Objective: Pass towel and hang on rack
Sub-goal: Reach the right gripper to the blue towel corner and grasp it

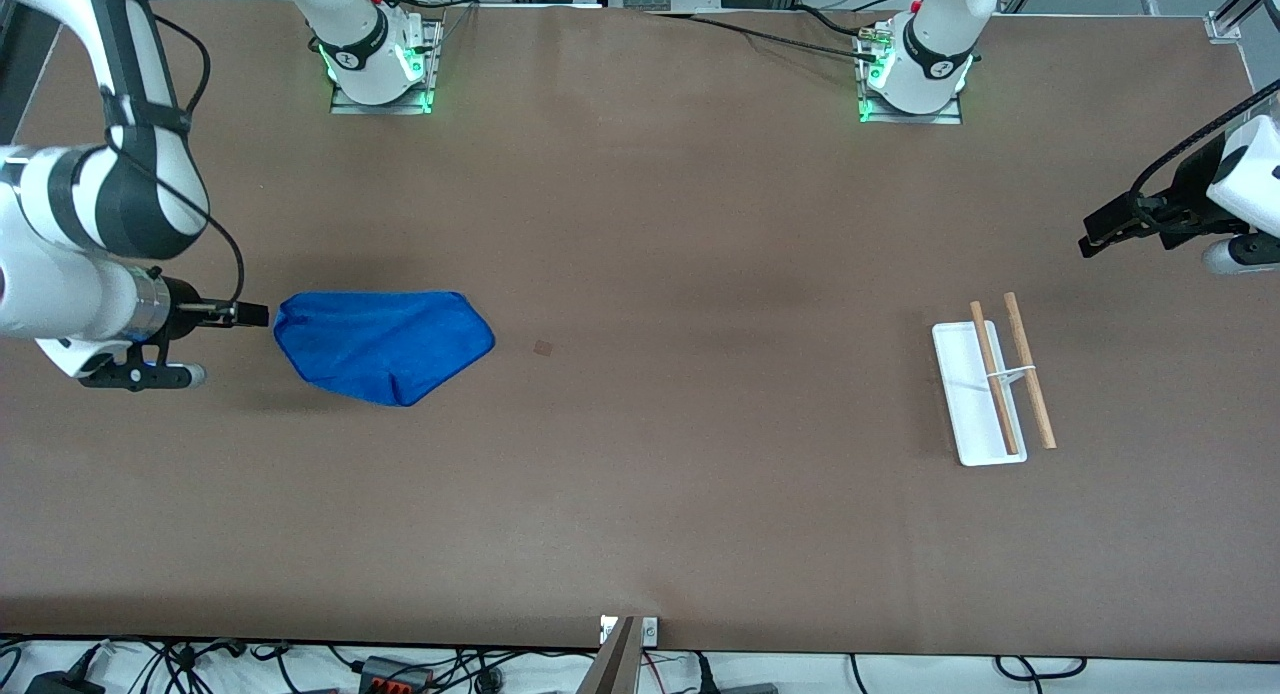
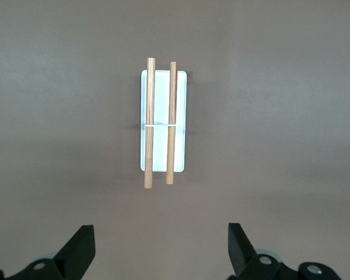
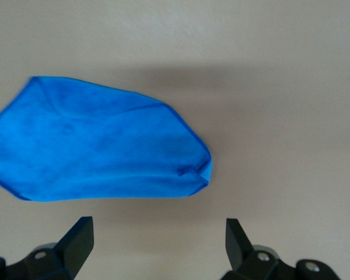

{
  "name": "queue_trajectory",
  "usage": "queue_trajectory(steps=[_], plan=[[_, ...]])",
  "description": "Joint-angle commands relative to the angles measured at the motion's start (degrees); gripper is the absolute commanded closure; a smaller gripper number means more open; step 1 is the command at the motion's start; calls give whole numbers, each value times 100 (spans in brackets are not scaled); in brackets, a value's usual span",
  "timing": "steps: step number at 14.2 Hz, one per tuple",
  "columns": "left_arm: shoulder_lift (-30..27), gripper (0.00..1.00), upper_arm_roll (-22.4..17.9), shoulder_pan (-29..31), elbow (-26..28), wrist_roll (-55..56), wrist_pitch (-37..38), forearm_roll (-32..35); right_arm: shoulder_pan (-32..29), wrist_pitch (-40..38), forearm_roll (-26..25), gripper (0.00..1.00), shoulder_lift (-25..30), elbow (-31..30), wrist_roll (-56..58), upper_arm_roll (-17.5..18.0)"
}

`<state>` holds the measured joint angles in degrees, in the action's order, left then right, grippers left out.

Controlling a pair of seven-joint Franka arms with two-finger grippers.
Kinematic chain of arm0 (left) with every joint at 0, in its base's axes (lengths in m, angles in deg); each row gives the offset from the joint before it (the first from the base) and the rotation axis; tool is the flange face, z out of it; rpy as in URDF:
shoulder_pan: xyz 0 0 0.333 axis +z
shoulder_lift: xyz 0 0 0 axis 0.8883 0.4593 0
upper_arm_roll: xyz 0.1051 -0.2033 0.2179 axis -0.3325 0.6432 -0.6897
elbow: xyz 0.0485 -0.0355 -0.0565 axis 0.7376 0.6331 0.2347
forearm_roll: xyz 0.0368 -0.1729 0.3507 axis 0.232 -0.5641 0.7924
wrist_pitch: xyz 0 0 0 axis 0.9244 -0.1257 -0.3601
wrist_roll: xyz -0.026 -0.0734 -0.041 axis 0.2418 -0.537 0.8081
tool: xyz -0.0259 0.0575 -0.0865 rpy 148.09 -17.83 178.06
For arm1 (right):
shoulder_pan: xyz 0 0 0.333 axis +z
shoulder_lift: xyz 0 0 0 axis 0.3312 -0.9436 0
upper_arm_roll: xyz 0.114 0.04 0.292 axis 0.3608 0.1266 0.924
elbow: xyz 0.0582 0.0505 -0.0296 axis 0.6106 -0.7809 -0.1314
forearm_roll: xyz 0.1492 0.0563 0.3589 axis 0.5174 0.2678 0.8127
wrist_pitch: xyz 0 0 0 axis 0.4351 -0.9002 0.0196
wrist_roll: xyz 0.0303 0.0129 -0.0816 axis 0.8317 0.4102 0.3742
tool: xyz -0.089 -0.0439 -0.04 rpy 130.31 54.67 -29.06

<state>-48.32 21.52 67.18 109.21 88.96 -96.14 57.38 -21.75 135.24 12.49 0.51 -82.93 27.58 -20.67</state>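
The rack [image 1: 990, 389] lies nearest the front camera, low in the right part of that frame: a white tray base flat on the brown table [image 1: 640, 494] with two wooden rods running lengthwise above it, joined by a white bracket at mid-length. Both rods sit over the tray, within its width.

Going across the frame from its left edge: my right gripper [image 1: 250, 315] hangs at middle left, just beside the towel [image 1: 385, 344], its fingers [image 3: 76, 242] spread wide and empty, pointing at the cloth's edge without touching it. The towel lies flat on the table in a rough folded wedge, bright blue, well apart from the rack.

At the frame's right edge, upper middle, my left gripper [image 1: 1100, 236] waits in the air over the table's end, jaws wide apart with nothing between them. Its wrist view looks straight down on the rack [image 2: 163, 122], which is untouched.
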Motion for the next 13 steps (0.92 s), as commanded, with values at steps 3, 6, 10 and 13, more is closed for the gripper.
queue_trajectory(steps=[3,6,10,13], plan=[[79,0,3,49,-215,-59,161,-128,-330,-36,28,0,-930,117,4,22],[88,0,12,49,-215,-59,161,-128,-576,34,28,1,-1353,82,57,22],[79,0,12,49,-215,-59,161,-128,-673,254,45,23,-1652,82,74,22],[88,0,3,49,-215,-51,161,-120,-760,342,80,31,-1836,74,74,22]])
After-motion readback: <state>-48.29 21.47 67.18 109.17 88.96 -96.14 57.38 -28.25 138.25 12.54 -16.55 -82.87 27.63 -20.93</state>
